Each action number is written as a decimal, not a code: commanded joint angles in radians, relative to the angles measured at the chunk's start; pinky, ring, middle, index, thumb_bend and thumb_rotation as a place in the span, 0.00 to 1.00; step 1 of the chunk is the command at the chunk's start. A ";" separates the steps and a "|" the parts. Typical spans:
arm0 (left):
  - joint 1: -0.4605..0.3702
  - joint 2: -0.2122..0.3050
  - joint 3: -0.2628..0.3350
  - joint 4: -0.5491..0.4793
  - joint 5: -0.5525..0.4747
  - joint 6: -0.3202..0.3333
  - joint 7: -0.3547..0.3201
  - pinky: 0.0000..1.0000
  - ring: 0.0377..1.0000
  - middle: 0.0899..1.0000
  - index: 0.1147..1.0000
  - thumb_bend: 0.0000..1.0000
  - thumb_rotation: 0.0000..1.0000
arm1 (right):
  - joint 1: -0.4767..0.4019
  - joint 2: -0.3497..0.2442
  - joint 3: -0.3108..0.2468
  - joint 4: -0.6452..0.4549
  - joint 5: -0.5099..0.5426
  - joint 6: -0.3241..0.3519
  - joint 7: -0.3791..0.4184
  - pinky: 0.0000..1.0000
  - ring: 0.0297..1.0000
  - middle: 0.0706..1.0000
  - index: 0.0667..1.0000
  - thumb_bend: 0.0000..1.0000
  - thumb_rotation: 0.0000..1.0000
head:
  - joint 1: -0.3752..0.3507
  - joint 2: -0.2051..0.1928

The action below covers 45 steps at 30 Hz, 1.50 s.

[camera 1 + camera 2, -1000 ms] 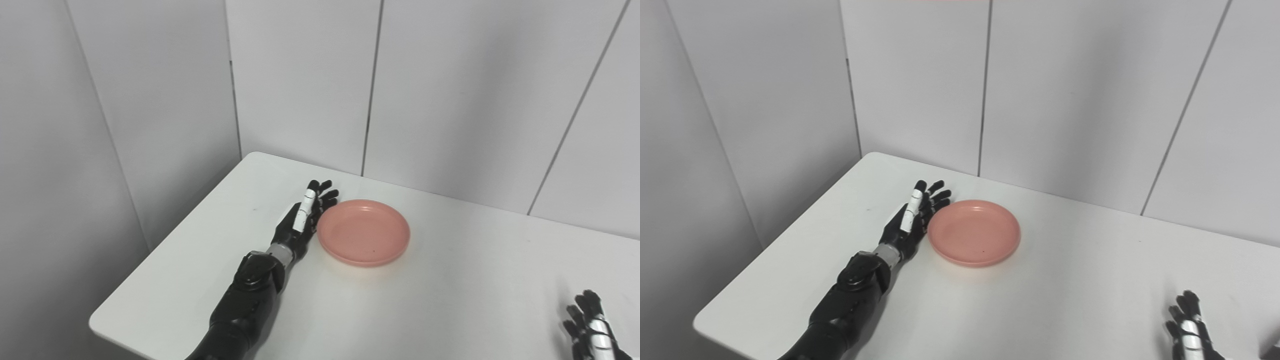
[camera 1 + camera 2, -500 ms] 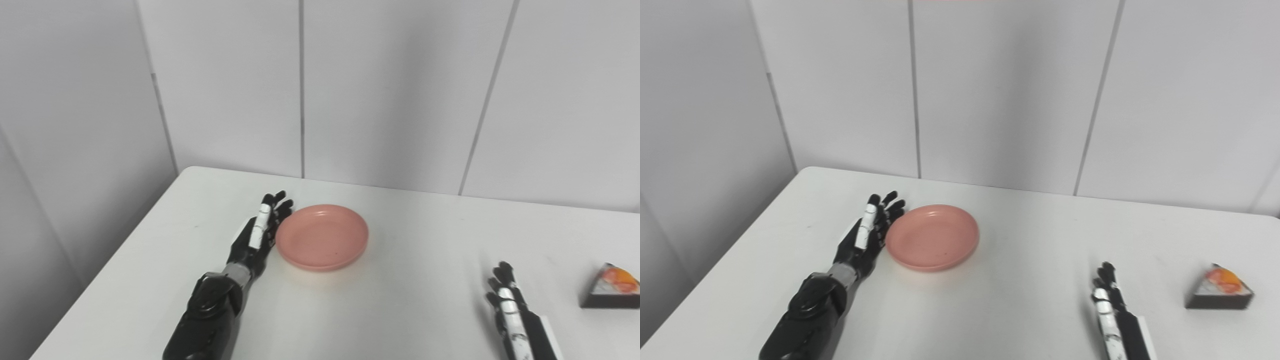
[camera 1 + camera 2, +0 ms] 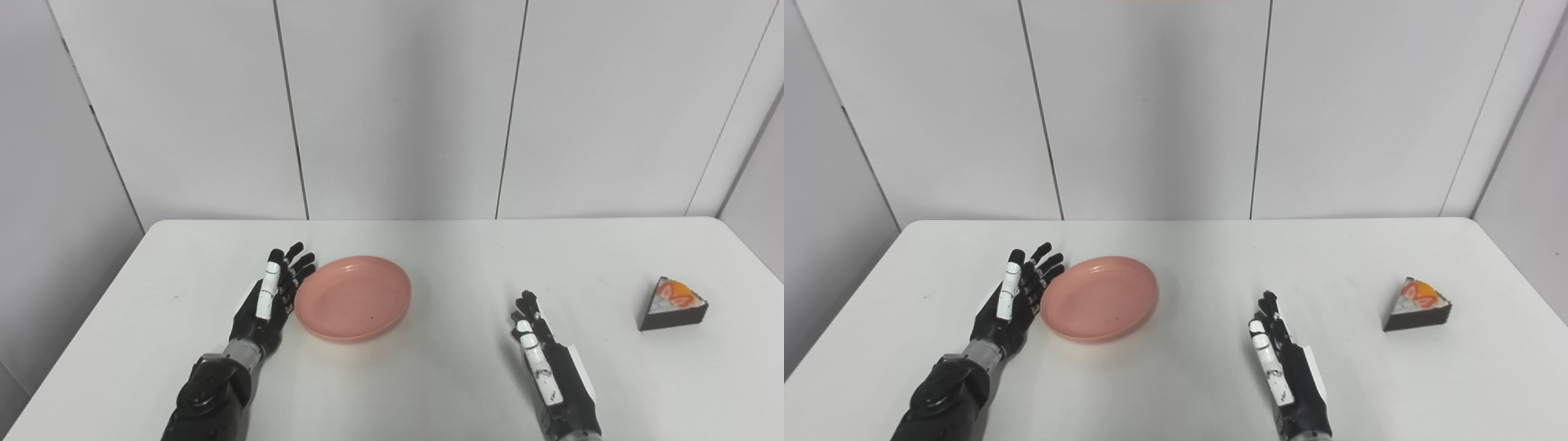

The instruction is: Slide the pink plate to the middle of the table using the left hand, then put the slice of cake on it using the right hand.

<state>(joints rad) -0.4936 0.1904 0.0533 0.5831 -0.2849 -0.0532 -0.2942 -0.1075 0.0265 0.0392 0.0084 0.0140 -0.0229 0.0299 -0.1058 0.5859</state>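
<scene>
1. A white tabletop (image 3: 429, 380) fills the scene, backed by pale wall panels (image 3: 398, 110). The camera has swung right since the earlier frames, bringing the whole surface and its right end into view; that is a shift of view, not of the things.
2. The pink plate (image 3: 353, 297) sits left of centre, empty, and it lies against the left hand just as it did a second ago.
3. The left hand (image 3: 266, 303), fingers spread and holding nothing, stands edge-on at the plate's 9 o'clock, apparently touching the rim.
4. The right hand (image 3: 542, 361) stands edge-on, fingers together and empty, at the plate's 4 o'clock, well apart from it.
5. The slice of cake (image 3: 672, 304), dark-sided with fruit on top, waits near the tabletop's right edge, at the plate's 3 o'clock.
6. The slide looks unfinished: the plate is short of the middle. The push is best kept low against the rim, steady toward 3 o'clock, with broad contact so the plate neither spins nor rides up.
</scene>
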 commanded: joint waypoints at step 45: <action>0.114 -0.155 -0.086 -0.294 0.020 0.128 -0.008 1.00 1.00 0.99 0.99 0.83 1.00 | -0.036 0.024 0.026 0.027 -0.051 0.032 -0.031 0.97 0.97 0.99 0.99 0.58 0.91 | -0.134 0.040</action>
<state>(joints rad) -0.3653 0.0402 -0.0294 0.3197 -0.2720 0.0663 -0.3056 -0.1293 0.0400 0.0599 0.0292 -0.0320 0.0106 0.0018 -0.2347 0.6228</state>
